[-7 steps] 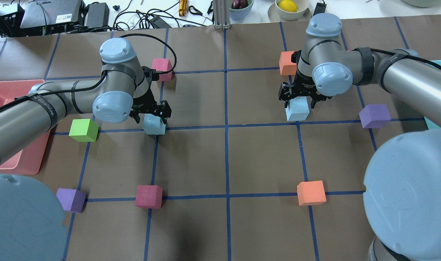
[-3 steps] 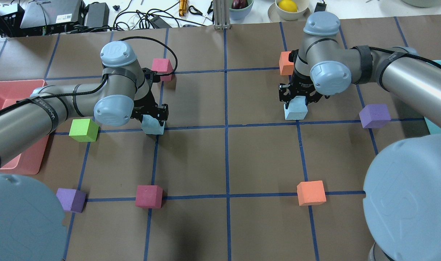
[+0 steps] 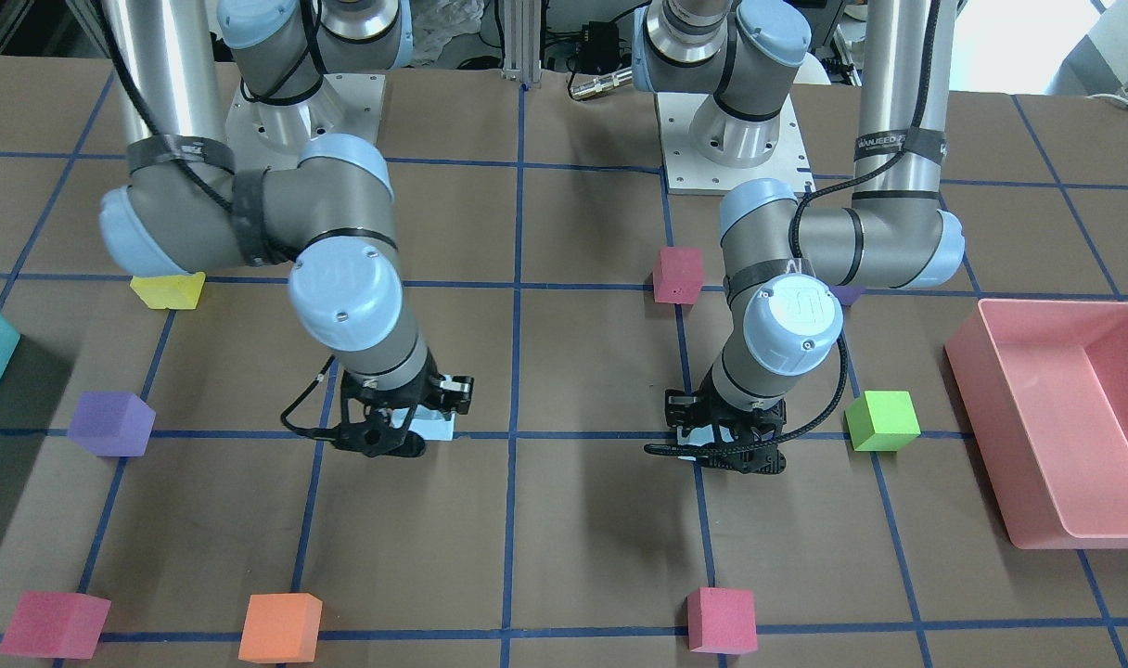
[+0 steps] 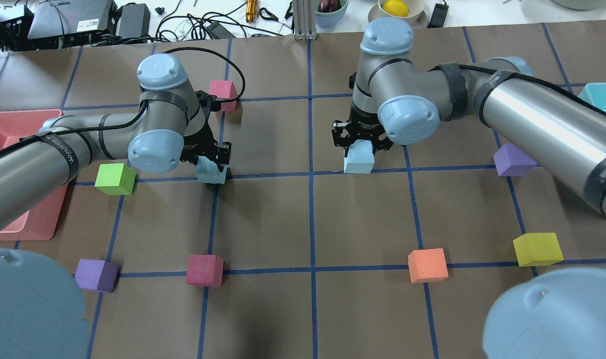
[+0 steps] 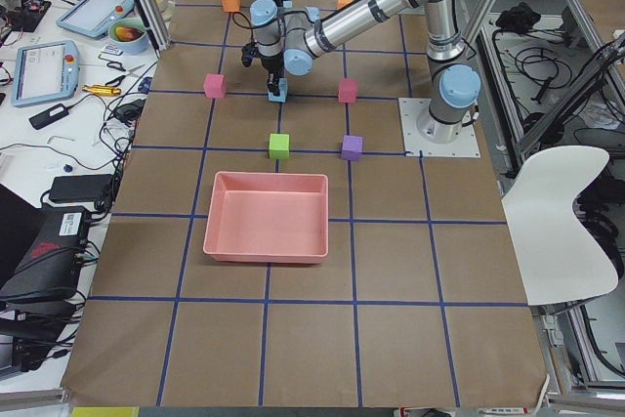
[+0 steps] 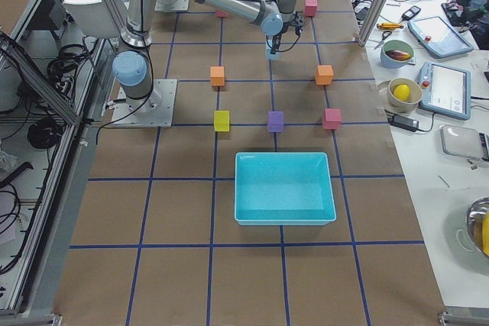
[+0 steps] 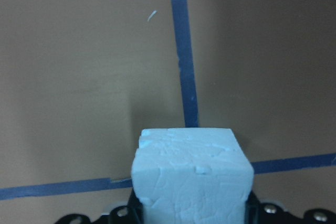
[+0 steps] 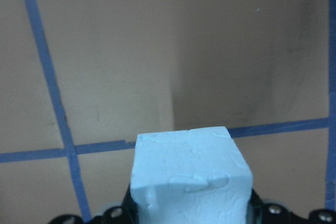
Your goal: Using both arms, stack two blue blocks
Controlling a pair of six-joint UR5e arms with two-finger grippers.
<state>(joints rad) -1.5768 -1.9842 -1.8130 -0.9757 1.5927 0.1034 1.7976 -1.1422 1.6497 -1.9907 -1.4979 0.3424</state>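
The right claw [image 4: 360, 145], clamped on its blue block [image 4: 359, 162], has swung inward toward the middle of the tabletop [image 4: 363, 219] while the left claw [image 4: 208, 159] keeps gripping the other blue block [image 4: 211, 174], so the two are nearing for stacking

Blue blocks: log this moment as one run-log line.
left pincer: shut on blue block | right pincer: shut on second blue block | stack: not yet
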